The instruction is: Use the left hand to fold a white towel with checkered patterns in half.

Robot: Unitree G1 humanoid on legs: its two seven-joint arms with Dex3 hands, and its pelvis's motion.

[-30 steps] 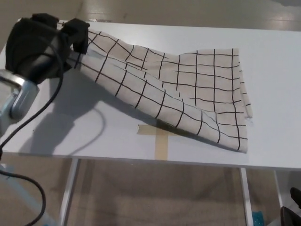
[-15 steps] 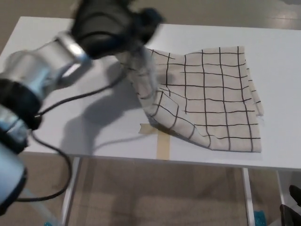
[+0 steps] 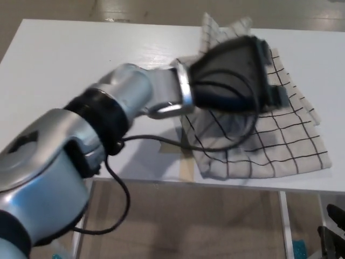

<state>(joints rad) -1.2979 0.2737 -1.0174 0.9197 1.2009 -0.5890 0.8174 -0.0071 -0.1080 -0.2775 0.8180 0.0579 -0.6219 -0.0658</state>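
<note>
The white towel with black checks [image 3: 280, 140] lies doubled over on the right part of the white table [image 3: 64, 59]. My left arm reaches across from the lower left. Its black hand [image 3: 234, 75] hovers over the towel's far half and hides much of it. A towel edge [image 3: 215, 27] sticks up behind the hand, which looks shut on it, though the hand is blurred. The right hand shows in part at the bottom right.
A tan tape mark [image 3: 186, 164] sits near the table's front edge, partly under the towel. A black cable [image 3: 126, 189] hangs from my left arm. My right hand's dark fingers show below the table at the bottom right. The floor beyond the table is bare.
My left hand has swept from the table's far left to the right, carrying the towel's left edge over the right half. The towel now lies bunched and doubled at the right.
</note>
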